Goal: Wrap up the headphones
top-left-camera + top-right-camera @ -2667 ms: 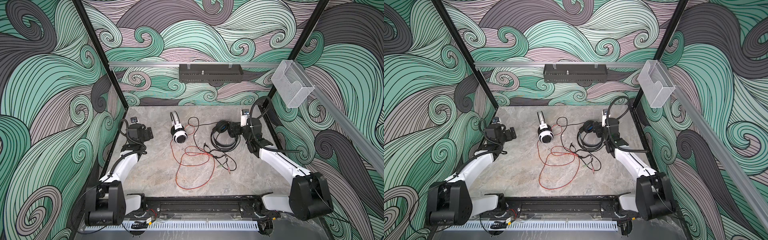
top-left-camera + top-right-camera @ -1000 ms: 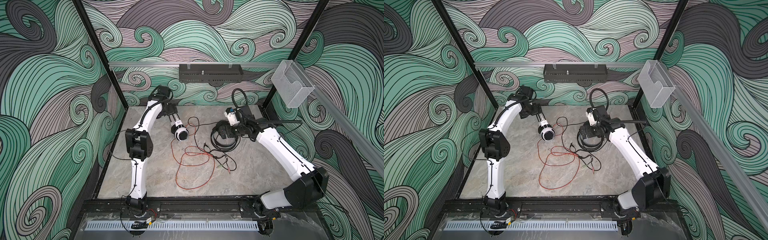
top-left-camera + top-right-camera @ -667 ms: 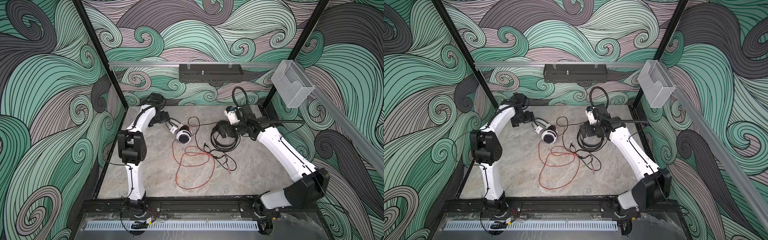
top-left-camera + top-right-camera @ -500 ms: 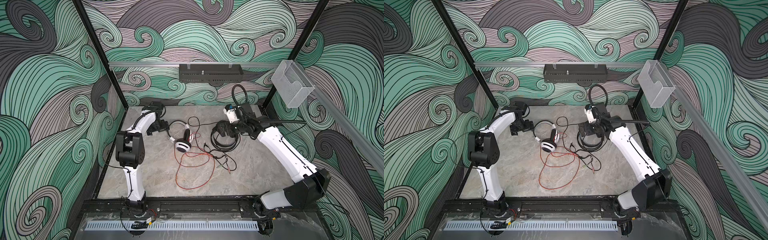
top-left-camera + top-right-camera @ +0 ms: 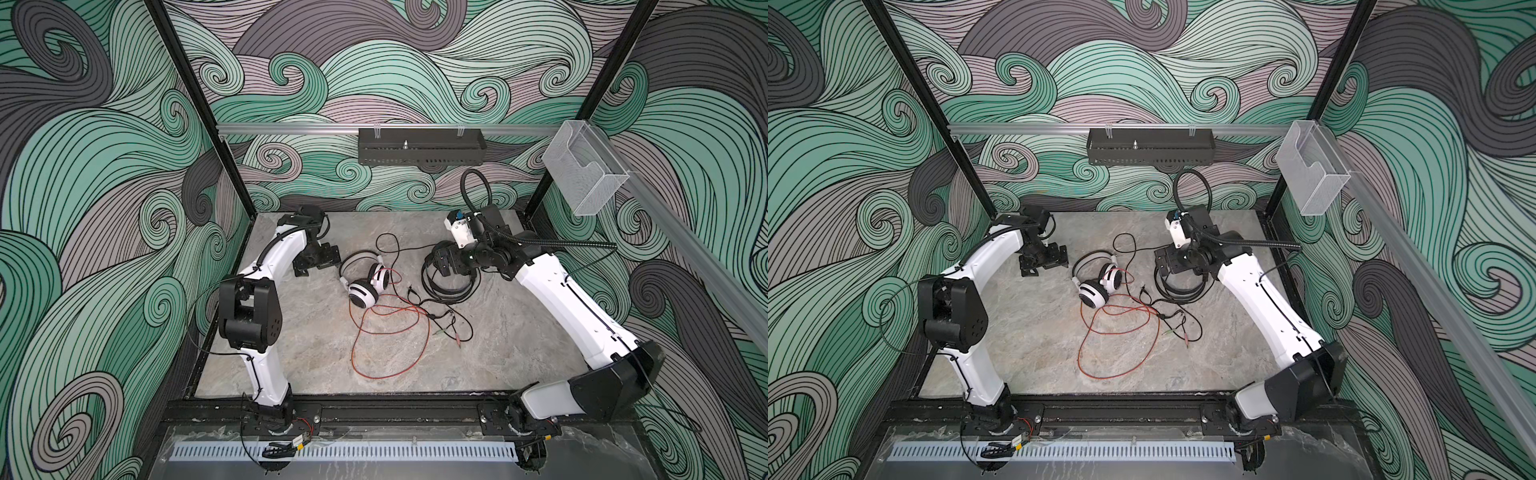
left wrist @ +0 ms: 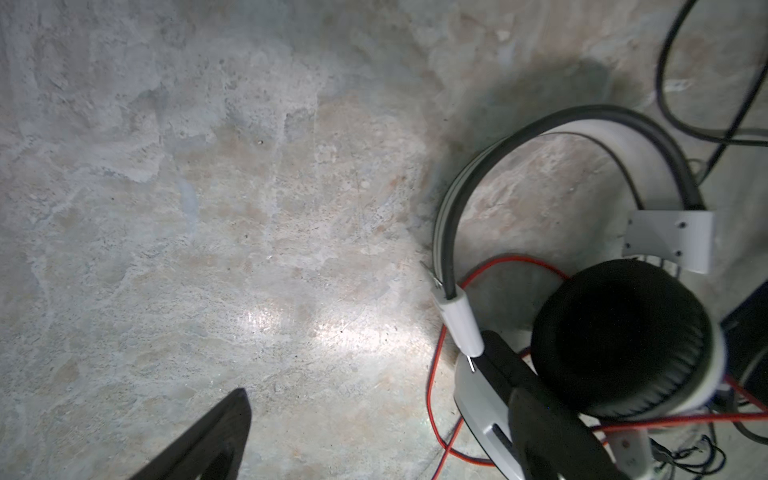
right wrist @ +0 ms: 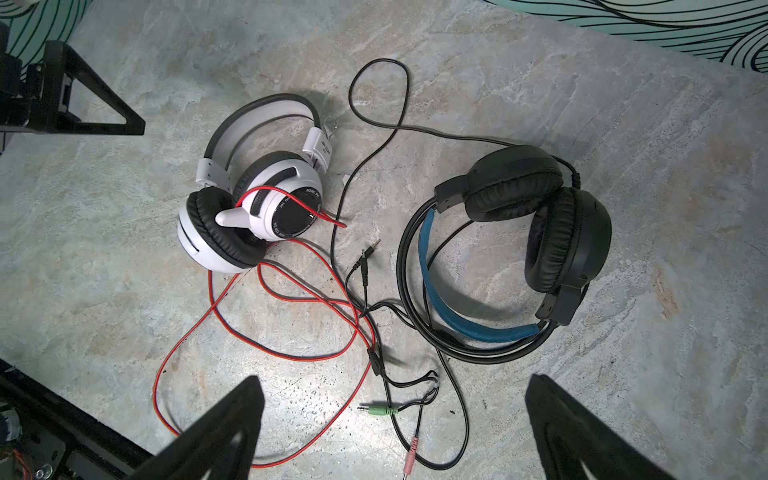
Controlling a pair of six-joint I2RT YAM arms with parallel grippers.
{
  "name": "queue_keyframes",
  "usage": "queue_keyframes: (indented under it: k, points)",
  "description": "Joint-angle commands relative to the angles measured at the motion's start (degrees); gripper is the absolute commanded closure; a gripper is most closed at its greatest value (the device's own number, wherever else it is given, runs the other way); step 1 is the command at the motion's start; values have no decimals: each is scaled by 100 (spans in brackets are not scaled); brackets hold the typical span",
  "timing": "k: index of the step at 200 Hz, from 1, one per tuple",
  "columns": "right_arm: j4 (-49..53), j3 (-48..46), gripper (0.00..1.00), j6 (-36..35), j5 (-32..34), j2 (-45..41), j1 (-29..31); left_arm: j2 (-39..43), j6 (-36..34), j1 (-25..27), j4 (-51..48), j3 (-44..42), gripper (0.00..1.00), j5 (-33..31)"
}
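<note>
Headphones, two pairs, lying unwrapped toward far edge of table (image 5: 291, 353): white pair (image 5: 363, 294) just beside left gripper (image 5: 319, 262), black pair (image 7: 569, 241) under right gripper (image 7: 395, 380), both grippers spread wide and empty, apparently poised to grasp; red cable (image 5: 382, 377) and black cable (image 7: 440, 134) sprawl tangled toward middle.

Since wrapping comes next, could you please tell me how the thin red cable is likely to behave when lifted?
The red cable lies in loose loops, so it probably sags limply. It crosses the black cable, so lifting may drag that along. It drapes over the white headphones, which might shift.
</note>
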State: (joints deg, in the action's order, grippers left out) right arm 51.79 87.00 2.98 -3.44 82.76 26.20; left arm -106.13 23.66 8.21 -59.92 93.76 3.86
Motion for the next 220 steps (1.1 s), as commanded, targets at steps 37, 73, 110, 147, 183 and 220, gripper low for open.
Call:
queue_keyframes:
  k: [37, 73, 110, 147, 183, 220]
  points:
    - [184, 186, 1, -8, 54, -41, 155, -1194, -831, -59, -130, 1453, 2, 1368]
    - [191, 133, 1, -7, 90, -34, 183, -2498, -1194, -33, -883, 3009, 11, 1213]
    - [191, 206, 1, -7, 71, 73, 181, -2946, -1257, 74, -1031, 3405, 24, 1203]
    - [193, 304, 1, 7, 1, 221, 182, -2987, -1111, 291, -616, 2980, 33, 1240]
    - [191, 331, 1, 61, -102, 330, 190, -3197, -930, 478, -403, 2988, 40, 1063]
    - [192, 332, 1, 123, -129, 333, 232, -3256, -730, 495, -46, 2851, 56, 850]
